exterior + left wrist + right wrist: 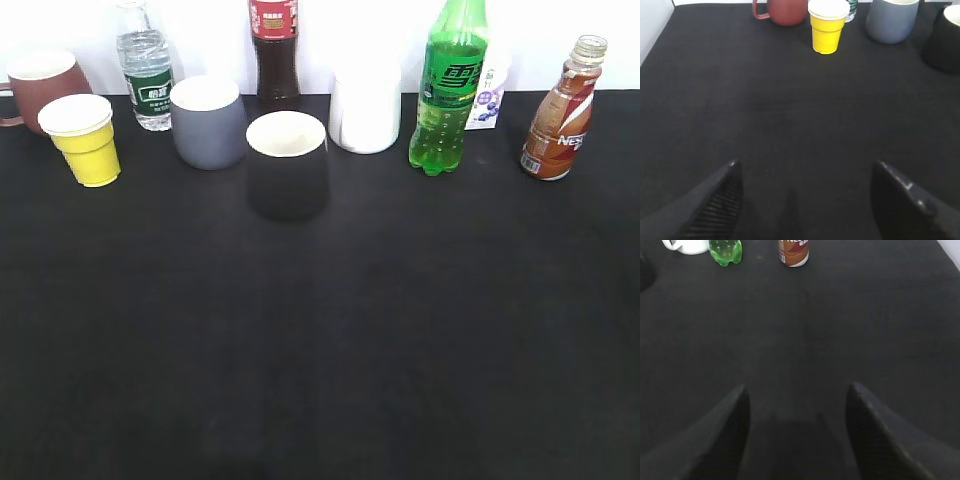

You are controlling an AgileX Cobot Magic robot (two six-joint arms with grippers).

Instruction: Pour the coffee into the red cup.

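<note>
Coffee (560,118) looking light, slick plastic; we're aiming for its narrow waist, red cup (45,88) far off; left gripper (805,192) gaping wide, right gripper part open, both empty.

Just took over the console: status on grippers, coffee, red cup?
Left gripper, right gripper open, empty. Coffee far right, red cup far left, both untouched. Yellow cup crowds red cup.

Exterior view: red cup (42,88) cut by the left edge, handle partly hidden; water bottle (145,68), cola bottle (274,50) and green soda bottle (450,85) lose their tops. Right wrist view: coffee (794,252) shows only its base, label lettering cropped.
</note>
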